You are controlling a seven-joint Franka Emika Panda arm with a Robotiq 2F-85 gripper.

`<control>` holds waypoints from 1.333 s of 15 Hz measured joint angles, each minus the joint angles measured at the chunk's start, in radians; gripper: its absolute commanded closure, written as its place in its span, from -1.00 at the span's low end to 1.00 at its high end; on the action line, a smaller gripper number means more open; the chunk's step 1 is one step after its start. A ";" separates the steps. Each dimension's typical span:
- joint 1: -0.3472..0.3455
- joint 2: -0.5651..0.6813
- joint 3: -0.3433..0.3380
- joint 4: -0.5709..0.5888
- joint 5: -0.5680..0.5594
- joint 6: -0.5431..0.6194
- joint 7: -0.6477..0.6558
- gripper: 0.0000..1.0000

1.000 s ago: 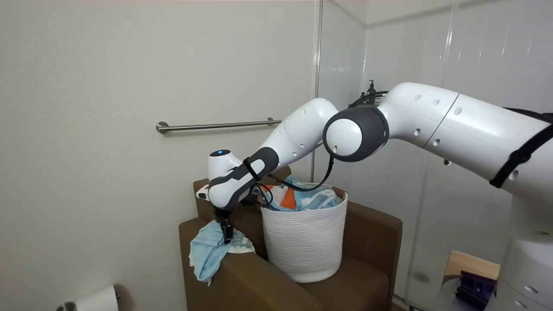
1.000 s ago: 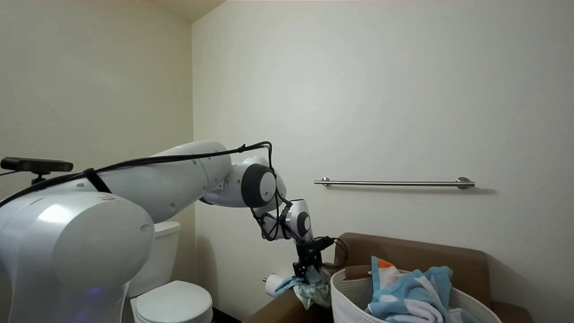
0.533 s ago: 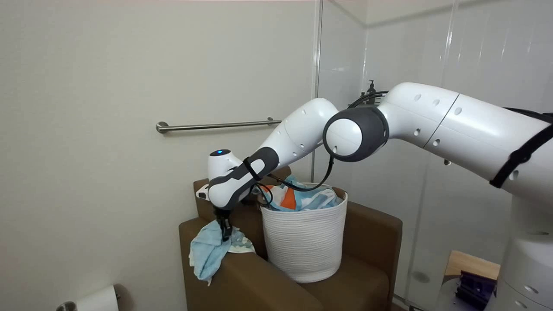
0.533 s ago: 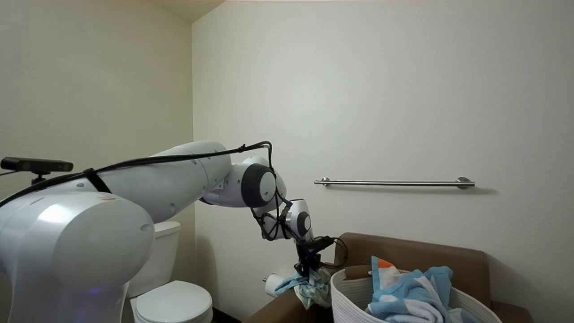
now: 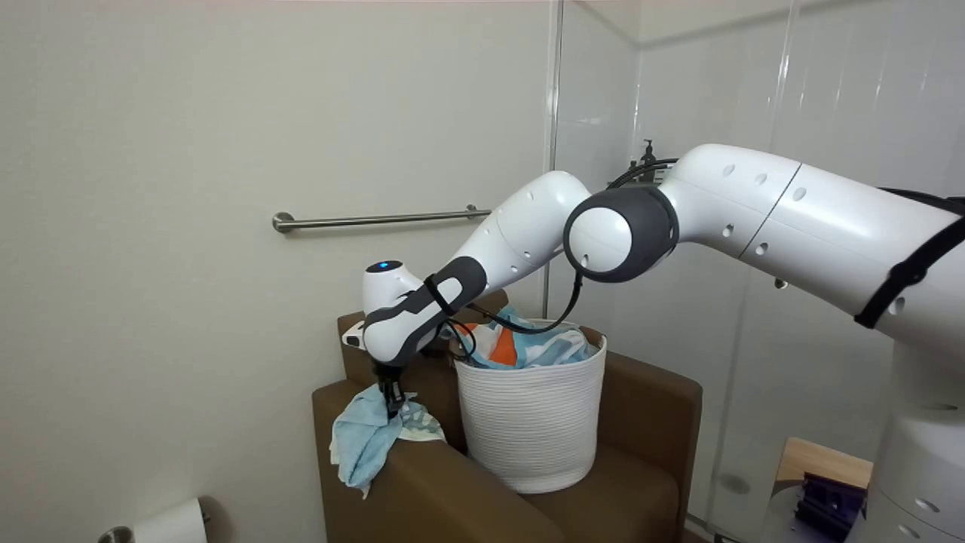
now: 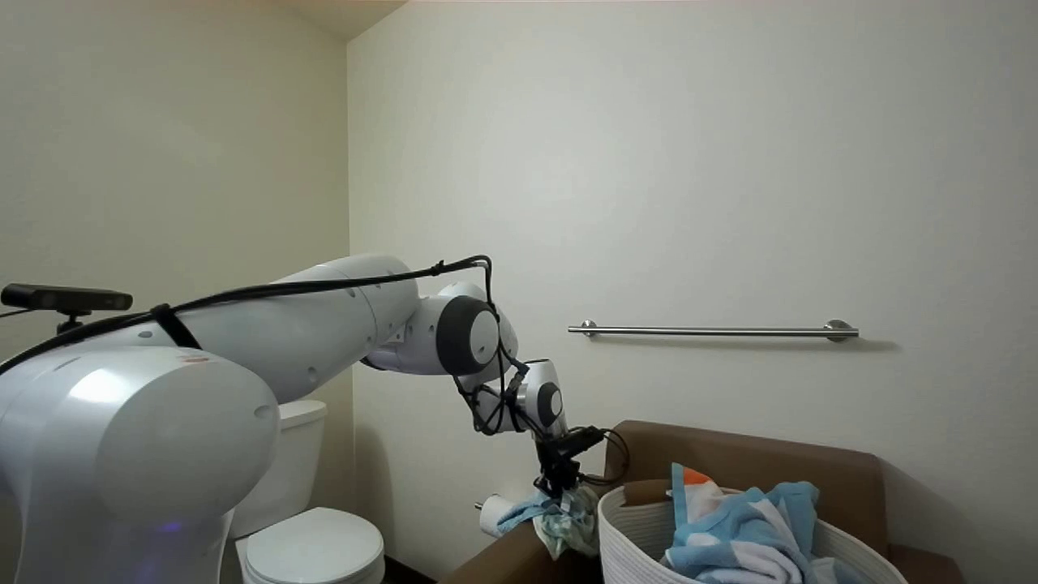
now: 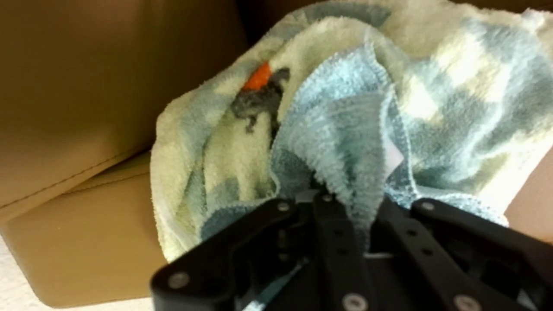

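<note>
Found the gripper (image 7: 356,206) pointing down with both fingers (image 7: 345,272) drawn together, pinching an upstanding fold of a light blue towel (image 7: 345,116). Traced the fold in the wrist view running out from between the fingers, with a white and grey-blue patterned side spread around it and an orange and dark patch to one side. Located the towel directly beneath the gripper in both exterior views, draped over an armrest (image 5: 460,490) of a brown armchair (image 5: 641,483). Noted the plain blue part hanging down the outer face and the patterned part lying toward the seat.

Recorded a white ribbed basket (image 5: 531,430) standing upright on the seat, just beside the towel, with the rim between the gripper and the far armrest. Could not judge contact between towel and basket wall. Saw a multicoloured towel (image 6: 746,535) bunched inside, rising above the rim. Observed black cables (image 6: 349,285) strapped along the arm (image 6: 324,341) and looping across the basket mouth in an exterior view.

Listed also a metal bar (image 6: 714,332) on the wall (image 6: 705,203) behind the armchair, a paper roll (image 6: 491,515) partly behind the towel in an exterior view, a white toilet (image 6: 312,539) well apart, and a dark pump bottle (image 5: 648,154) partly behind the cables.
</note>
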 measured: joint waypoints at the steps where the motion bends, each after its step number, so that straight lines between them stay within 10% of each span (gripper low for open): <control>1: 0.000 0.000 0.000 0.000 0.000 0.000 0.000 0.91; 20: 0.001 0.009 0.000 0.036 -0.001 -0.018 0.000 0.92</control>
